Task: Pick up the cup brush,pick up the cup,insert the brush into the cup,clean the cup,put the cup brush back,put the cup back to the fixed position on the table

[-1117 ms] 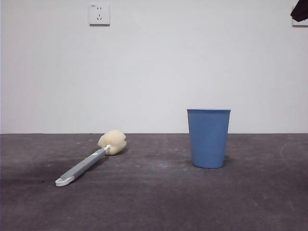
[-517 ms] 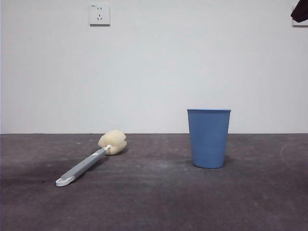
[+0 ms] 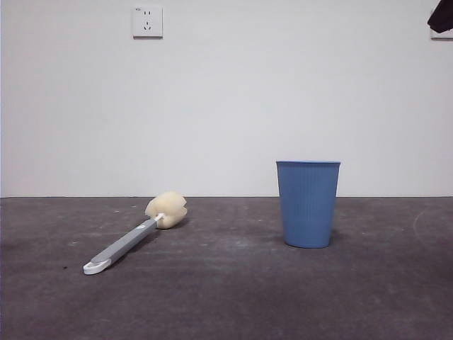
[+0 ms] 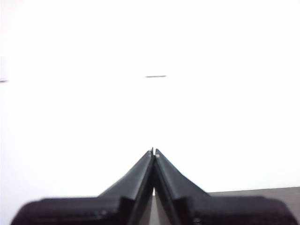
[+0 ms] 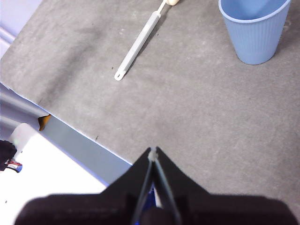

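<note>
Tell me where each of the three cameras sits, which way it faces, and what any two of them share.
Front view: low at table height, looking level across the table to the white wall; cup brush lying flat, cup upright, wall socket; a black arm tip at the top corner.
Left wrist view: raised, facing the bright wall; the left gripper with jaws closed, empty.
Right wrist view: high, looking down at the table; the right gripper with jaws closed, empty.
Shared: front and right wrist views both show brush and cup.
</note>
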Controlling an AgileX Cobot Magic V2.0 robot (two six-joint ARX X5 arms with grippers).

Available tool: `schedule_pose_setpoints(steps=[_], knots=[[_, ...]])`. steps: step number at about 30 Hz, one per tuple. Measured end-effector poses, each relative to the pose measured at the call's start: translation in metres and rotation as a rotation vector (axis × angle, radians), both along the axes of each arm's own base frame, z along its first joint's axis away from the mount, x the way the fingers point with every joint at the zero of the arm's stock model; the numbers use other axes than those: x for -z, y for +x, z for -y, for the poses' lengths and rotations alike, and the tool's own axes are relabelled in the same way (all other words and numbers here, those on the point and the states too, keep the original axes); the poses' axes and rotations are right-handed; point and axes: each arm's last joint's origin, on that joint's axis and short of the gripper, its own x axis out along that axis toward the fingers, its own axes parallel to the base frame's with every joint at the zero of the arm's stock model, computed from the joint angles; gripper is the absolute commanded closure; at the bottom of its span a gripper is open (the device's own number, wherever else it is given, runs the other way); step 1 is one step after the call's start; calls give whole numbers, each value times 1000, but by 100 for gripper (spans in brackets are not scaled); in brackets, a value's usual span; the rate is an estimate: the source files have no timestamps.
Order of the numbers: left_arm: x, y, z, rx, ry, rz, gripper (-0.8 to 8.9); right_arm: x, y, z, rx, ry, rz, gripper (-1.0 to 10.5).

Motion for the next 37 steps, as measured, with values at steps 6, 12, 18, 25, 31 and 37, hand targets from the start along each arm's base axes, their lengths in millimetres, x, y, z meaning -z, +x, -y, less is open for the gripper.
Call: schedule_pose_setpoints(steps=[6, 12, 18, 25, 31, 37], knots=[[78, 9, -6, -77, 4, -70, 817, 0, 0, 0, 0, 0, 0, 945], [123, 11, -10, -108, -10, -127, 817, 0, 0, 0, 0, 0, 0, 945], [156, 12, -12, -117, -66, -179, 817, 0, 0, 0, 0, 0, 0, 945], [176, 11, -12, -119, -92, -381, 817, 0, 0, 0, 0, 0, 0, 945], [183, 10, -10, -69, -89, -456, 817, 0, 0, 0, 0, 0, 0, 945], [184, 10, -9, -24, -87, -459, 817, 0, 0, 0, 0, 0, 0, 945]])
